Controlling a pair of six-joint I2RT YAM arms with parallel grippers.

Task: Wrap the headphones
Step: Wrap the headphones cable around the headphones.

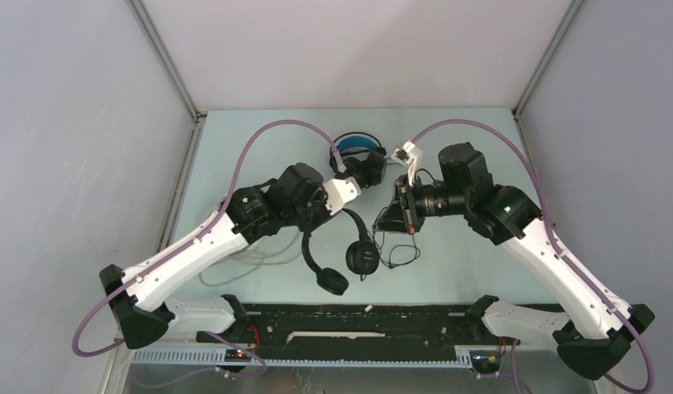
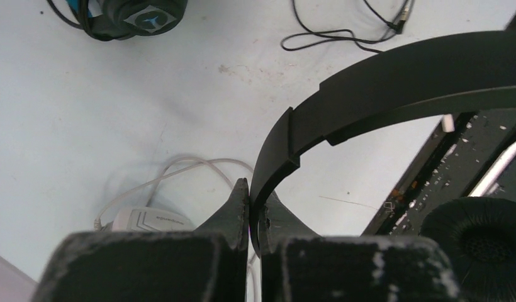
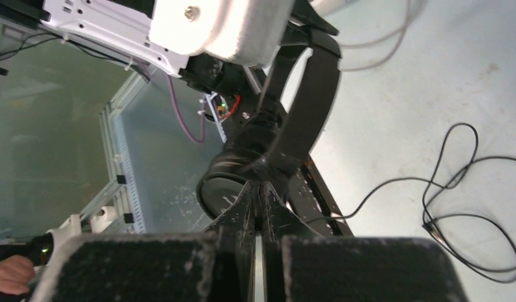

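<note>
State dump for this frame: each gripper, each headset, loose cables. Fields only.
left gripper: shut on headband of black headphones
right gripper: shut, tips at that pair's earcup end; what it pinches is unclear
blue-band headphones: on table, far side, untouched
white headset: only white cable shows, under left arm
black cable: loose, unwrapped, beside the right gripper

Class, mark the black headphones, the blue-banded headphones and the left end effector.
black headphones (image 2: 400, 82): left wrist view, on the headband.
blue-banded headphones (image 1: 355, 145): top external view, on the blue headband.
left end effector (image 2: 255, 192): left wrist view, between its fingertips.
</note>
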